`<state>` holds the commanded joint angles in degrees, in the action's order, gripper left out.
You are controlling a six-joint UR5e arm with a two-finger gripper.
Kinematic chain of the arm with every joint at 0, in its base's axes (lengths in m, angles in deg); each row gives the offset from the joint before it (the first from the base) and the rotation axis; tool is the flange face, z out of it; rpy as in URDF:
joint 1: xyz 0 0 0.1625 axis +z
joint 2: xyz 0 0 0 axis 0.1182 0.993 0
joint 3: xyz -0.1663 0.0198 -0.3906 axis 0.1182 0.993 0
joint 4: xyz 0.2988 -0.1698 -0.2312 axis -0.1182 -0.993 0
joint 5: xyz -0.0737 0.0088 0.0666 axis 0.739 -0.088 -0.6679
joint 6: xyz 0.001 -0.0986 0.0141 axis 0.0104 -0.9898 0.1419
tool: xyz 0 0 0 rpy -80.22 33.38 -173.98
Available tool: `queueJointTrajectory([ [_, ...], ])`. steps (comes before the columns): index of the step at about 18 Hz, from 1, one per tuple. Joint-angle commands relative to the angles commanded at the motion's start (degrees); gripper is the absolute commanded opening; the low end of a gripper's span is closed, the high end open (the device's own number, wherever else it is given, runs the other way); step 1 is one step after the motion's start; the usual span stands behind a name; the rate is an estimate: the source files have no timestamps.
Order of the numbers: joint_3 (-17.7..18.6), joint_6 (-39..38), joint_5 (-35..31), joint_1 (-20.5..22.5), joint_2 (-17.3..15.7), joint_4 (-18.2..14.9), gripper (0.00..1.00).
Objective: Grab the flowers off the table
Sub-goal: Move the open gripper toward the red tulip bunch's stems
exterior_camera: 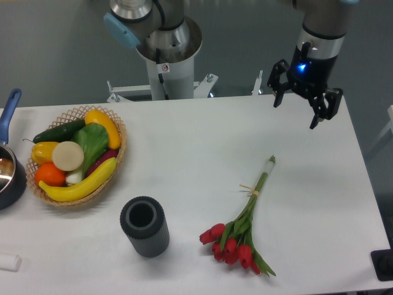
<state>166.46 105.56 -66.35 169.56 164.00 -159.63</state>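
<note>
— Where are the flowers?

— Lower right of centre on the table, lying flat. Red heads point toward the bottom edge, green stems run up and to the right, with a thin pale tie partway along them.

— And the gripper?

— Upper right of the frame, hanging above the table's far edge, well apart from the bunch. Its two dark fingers are spread wide and nothing is between them. A blue light glows on the wrist above.

— Anything close to the tulips?

— A dark ribbed cylinder vase stands upright to their left, near but not touching. Nothing lies between the gripper and the stems.

— What else is around?

— A wicker basket at the left holds a banana, a cucumber, an orange, yellow peppers and something leafy. The arm's pedestal rises behind the table at top centre.

— Anything cut off?

— A dark pot with a blue handle is clipped by the left edge. A small white object sits at the bottom left corner and a dark one at the bottom right; I can't tell what either is.
</note>
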Motion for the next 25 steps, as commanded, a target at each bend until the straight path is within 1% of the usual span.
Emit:
queueJointTrajectory([
  [2, 0.52, 0.52, -0.17, 0.00, 0.00, 0.44, 1.00],
  [4, 0.79, 0.09, 0.00, 0.00, 0.00, 1.58, 1.00],
  [7, 0.97, 0.00, -0.26, -0.09, 0.00, 1.67, 1.00],
  [10, 1.84, -0.44, -0.26, -0.35, 0.00, 2.54, 1.00],
  [14, 2.20, -7.71, -0.18, -0.70, 0.09, 2.99, 1.00],
  [16, 2.11, -10.10, -0.18, -0.97, 0.44, 2.99, 1.00],
  [19, 2.90, -15.62, -0.18, -1.84, 0.79, 3.08, 1.00],
  [20, 2.90, -17.12, -0.18, -2.37, 0.97, 3.51, 1.00],
  [22, 3.16, -19.49, 0.00, -4.82, 2.45, 5.61, 1.00],
  [23, 3.77, -21.16, 0.00, -5.01, 2.72, 5.97, 1.00],
  [24, 4.48, -22.31, 0.00, -5.36, 3.33, 7.20, 1.00],
  [25, 4.92, -23.11, 0.00, -5.97, 4.04, 9.21, 1.00],
])
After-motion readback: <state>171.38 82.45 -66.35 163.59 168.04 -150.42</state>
